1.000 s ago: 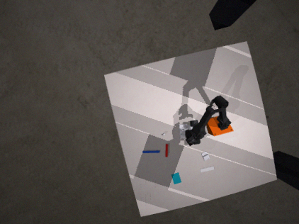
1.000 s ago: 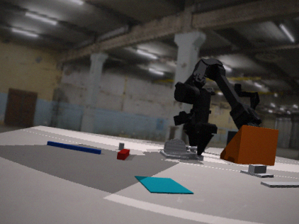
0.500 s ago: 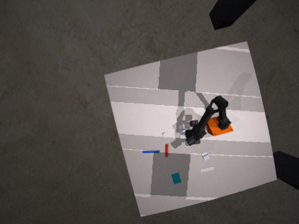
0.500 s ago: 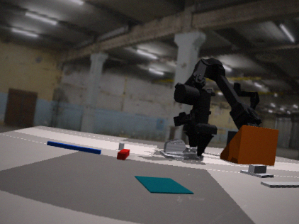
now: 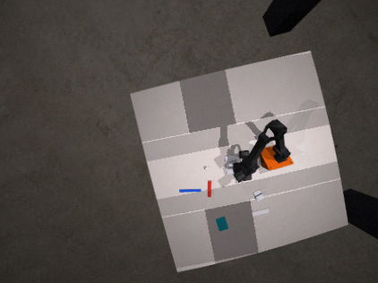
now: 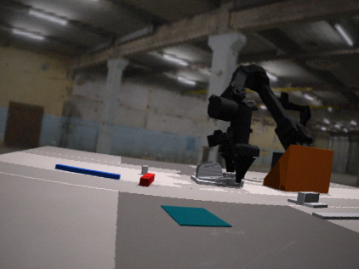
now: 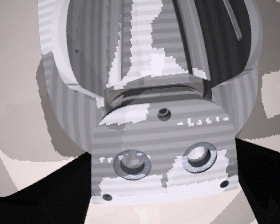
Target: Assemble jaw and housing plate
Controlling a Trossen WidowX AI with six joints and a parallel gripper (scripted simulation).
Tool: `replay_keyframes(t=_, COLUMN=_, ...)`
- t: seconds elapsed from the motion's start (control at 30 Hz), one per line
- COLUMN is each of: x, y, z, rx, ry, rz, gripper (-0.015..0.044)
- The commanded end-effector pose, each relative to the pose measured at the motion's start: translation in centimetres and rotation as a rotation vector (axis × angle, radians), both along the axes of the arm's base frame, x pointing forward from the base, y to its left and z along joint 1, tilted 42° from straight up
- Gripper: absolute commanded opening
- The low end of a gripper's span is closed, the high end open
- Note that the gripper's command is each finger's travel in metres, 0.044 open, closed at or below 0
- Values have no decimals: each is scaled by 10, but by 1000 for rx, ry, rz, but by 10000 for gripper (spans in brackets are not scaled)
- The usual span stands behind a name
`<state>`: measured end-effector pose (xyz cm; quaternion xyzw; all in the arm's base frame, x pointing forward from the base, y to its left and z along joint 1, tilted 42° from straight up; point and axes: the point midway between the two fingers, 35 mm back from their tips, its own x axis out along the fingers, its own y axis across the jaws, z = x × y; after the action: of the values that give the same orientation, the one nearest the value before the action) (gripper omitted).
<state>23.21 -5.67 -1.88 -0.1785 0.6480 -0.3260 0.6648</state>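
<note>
The grey housing plate [image 7: 164, 135], with two ringed holes, lies across the near end of the grey jaw assembly [image 5: 230, 161] [image 6: 209, 169]. Pale round shapes show inside both holes. The assembly's curved grey parts extend beyond the plate in the wrist view. My gripper [image 7: 163, 153] [image 6: 236, 176] is low over the assembly, shut on the housing plate, with one dark finger at each side edge. The plate hides the gear teeth and pins. Whether it is fully down on both stubs, level and closed, I cannot tell.
A red block [image 5: 210, 189] [image 6: 147, 180], a blue bar [image 5: 190, 190] [image 6: 87, 171] and a small grey piece [image 5: 205, 167] [image 6: 145, 169] lie beyond the assembly. A teal plate [image 5: 222, 224] [image 6: 196, 216], a grey block on a flat base [image 5: 259, 195] [image 6: 308, 198] and a pale strip [image 5: 261, 212] [image 6: 338, 215] lie to one side.
</note>
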Motion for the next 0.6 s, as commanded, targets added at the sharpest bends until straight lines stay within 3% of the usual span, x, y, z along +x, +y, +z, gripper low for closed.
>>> replay_keyframes(t=0.0, x=0, y=-2, z=-1, rx=-3, ry=4, rz=4, gripper=351)
replay_keyframes(t=0.57, x=0, y=-4, z=-3, rx=-3, ry=4, rz=5, gripper=351)
